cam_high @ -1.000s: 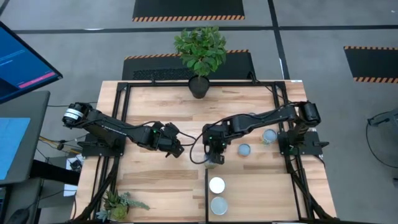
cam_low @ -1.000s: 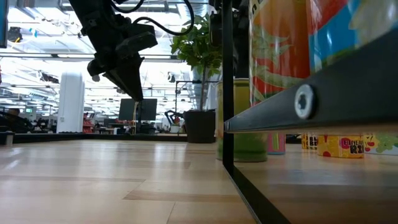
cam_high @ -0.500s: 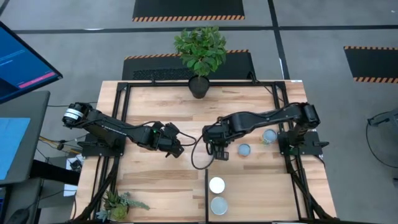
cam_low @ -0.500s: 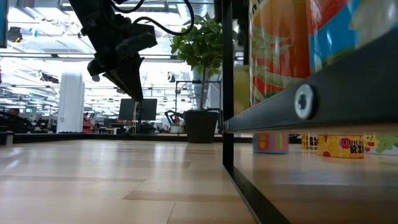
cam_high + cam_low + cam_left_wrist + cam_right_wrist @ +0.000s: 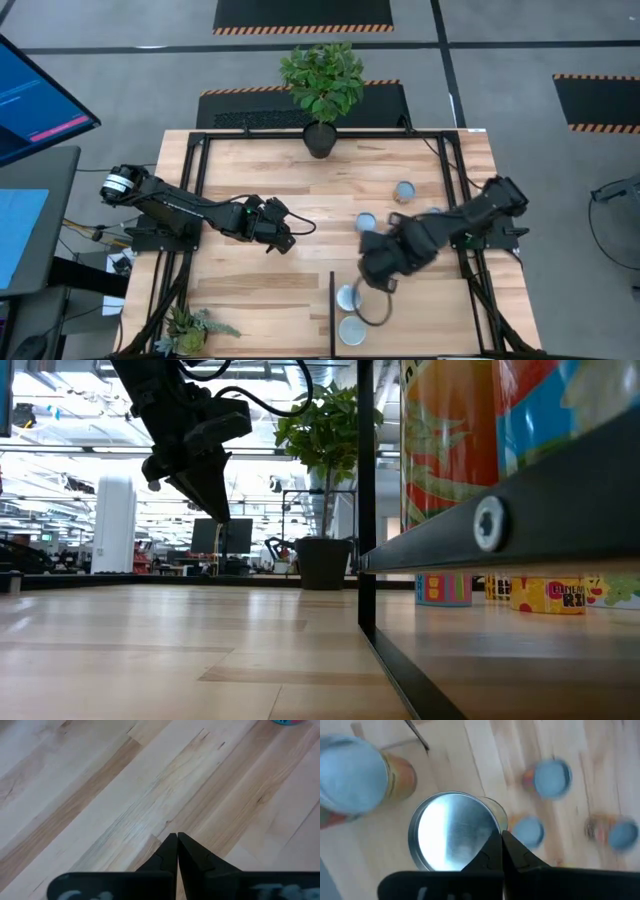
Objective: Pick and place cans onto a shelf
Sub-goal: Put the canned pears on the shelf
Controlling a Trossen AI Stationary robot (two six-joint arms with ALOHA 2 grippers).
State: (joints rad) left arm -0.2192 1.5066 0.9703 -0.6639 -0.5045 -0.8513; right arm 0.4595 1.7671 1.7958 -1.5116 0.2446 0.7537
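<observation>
A wide light-wood table (image 5: 250, 160) sits on a grey floor (image 5: 130, 80) with a potted plant (image 5: 322, 90) at its far edge, the shelf (image 5: 420, 300) at its near right corner holding two cans (image 5: 351, 330), four more cans (image 5: 405, 191) standing beyond the shelf, the closed right gripper (image 5: 372, 275) holding a can over the shelf's cans, and the left gripper (image 5: 285, 243), also closed but empty, left of the shelf.

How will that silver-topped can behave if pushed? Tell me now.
The silver-topped can looks like rigid metal, so it is probably stiff. Its shiny top suggests a slippery surface. Held in the air by the right gripper, it should swing rather than roll.
</observation>
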